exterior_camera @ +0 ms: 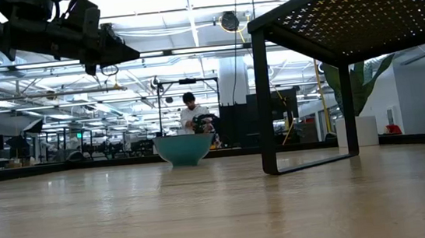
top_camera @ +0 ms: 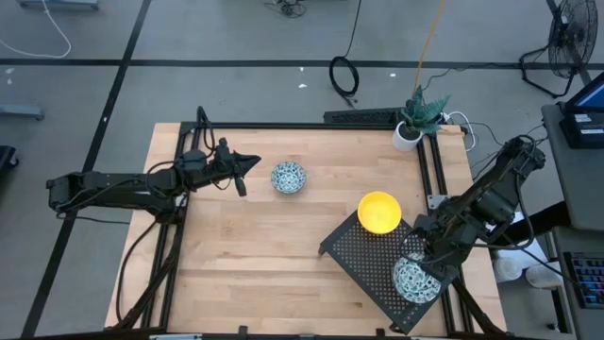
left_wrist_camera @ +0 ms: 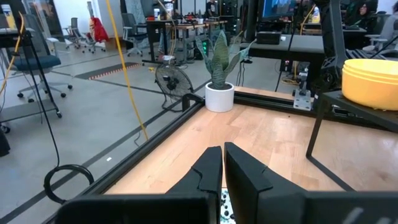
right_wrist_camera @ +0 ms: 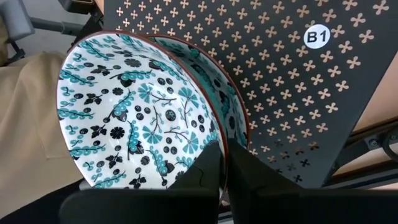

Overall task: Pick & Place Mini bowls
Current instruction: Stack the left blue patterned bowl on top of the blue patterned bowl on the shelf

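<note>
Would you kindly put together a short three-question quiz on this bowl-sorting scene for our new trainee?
1. True or false: the plain yellow round bowl sits on the black perforated metal shelf.
2. What does the right gripper pinch? A) a patterned bowl's rim B) the plant pot C) nothing
3. Fill in: the teal-sided patterned bowl alone on the wooden table lies just ahead of the ____ gripper.

Key: 1 true. 2 A: it is shut on the rim of the blue-and-white patterned bowl over the shelf. 3 left; the left gripper is shut, holding nothing.
</note>
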